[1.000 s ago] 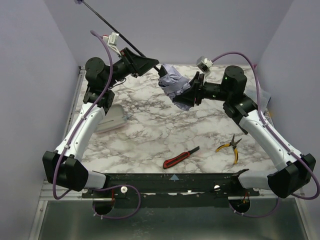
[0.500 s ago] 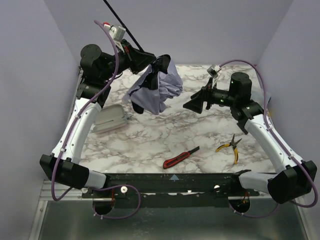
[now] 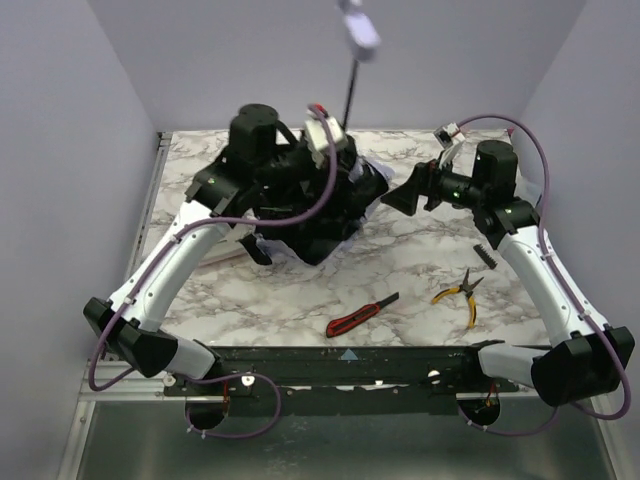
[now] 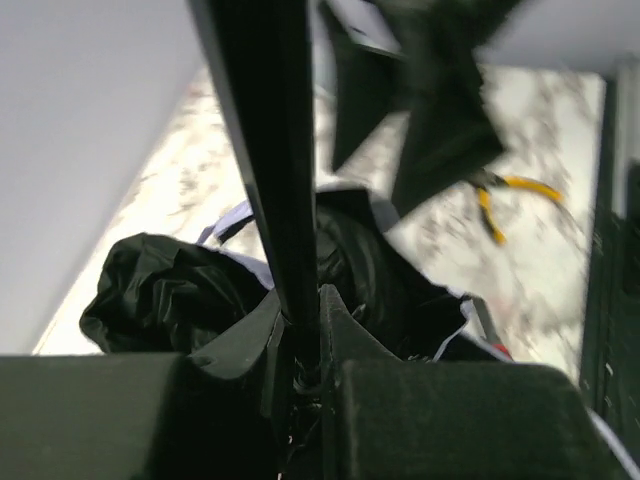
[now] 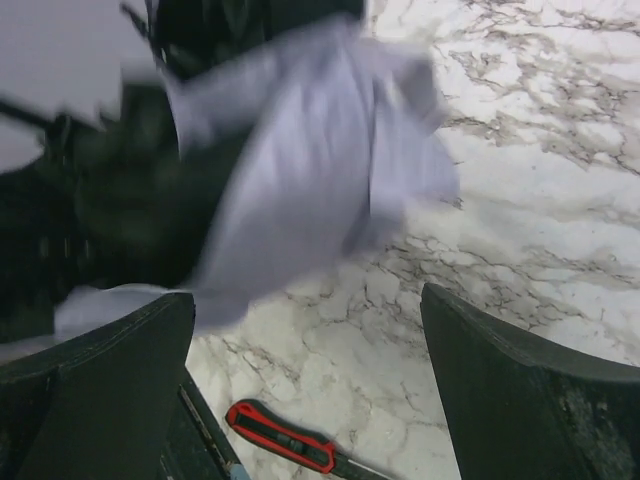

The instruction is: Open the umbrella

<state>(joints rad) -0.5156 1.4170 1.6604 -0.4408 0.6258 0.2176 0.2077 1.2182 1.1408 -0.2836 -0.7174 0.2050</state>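
- Top external: left gripper (image 4: 300,350) is clamped on the umbrella (image 3: 322,235), mid-frame, above the table (image 3: 420,260).
- Shaft (image 3: 349,95) points up toward the top edge of the frame. The handle (image 3: 357,28) is at the very top and blurred.
- Left wrist: the fingers (image 4: 235,345) are pinched together on the black shaft, with black lining bunched just behind them.
- Canopy (image 5: 320,170) is a crumpled bundle, lavender outside and black inside. It hangs below the grip and is not spread. Can't tell whether it touches the table.
- Right gripper (image 3: 400,195) sits right of centre, just beside the bundle, claw wide apart. The right wrist view shows nothing between the fingers (image 5: 100,370), only marble and loose fabric beyond.
- Knife (image 3: 362,315) and pliers (image 3: 458,293) lie in the lower part of the frame, well apart from the action.
- Progress, as a judgement: the umbrella is lifted and held by the shaft, which looks extended. That's the setup done.
- Left to do: the canopy isn't open. The runner likely has to be pushed along the shaft until the ribs spread and lock. The runner can't be picked out in these views.
- Free right claw looks like the one to do it.
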